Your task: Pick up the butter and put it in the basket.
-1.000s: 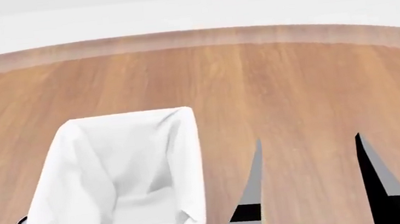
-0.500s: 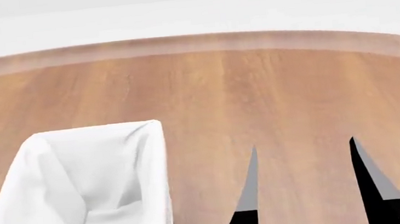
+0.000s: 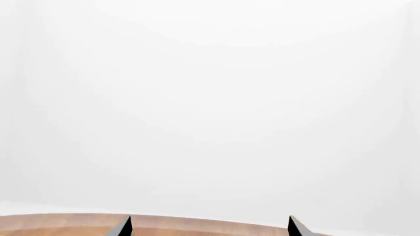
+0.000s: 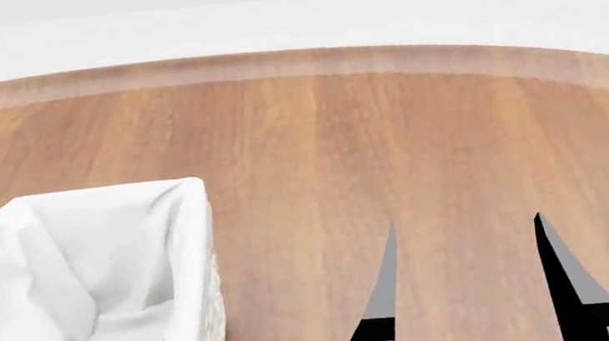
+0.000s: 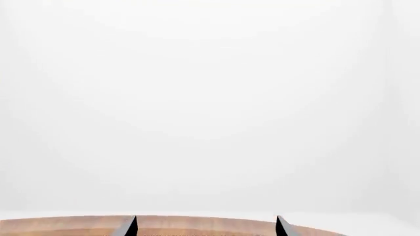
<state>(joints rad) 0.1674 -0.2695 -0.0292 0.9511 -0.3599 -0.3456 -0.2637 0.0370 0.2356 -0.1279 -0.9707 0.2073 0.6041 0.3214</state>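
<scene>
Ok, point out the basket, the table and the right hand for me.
basket (image 4: 193,231), head view: on the liner folded over its right rim.
table (image 4: 313,136), head view: on bare wood beyond the basket.
right hand (image 4: 466,243), head view: midway between its two dark fingertips, spread apart, nothing between them.

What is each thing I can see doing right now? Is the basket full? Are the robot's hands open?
Cream-white woven basket with white cloth liner: upright on the table, nothing visible inside it.
Round wooden table: bare wood where it shows.
Right gripper: open, fingers apart, holding nothing.
Left gripper: open, only its finger tips show, holding nothing.
Butter: not in view.
</scene>
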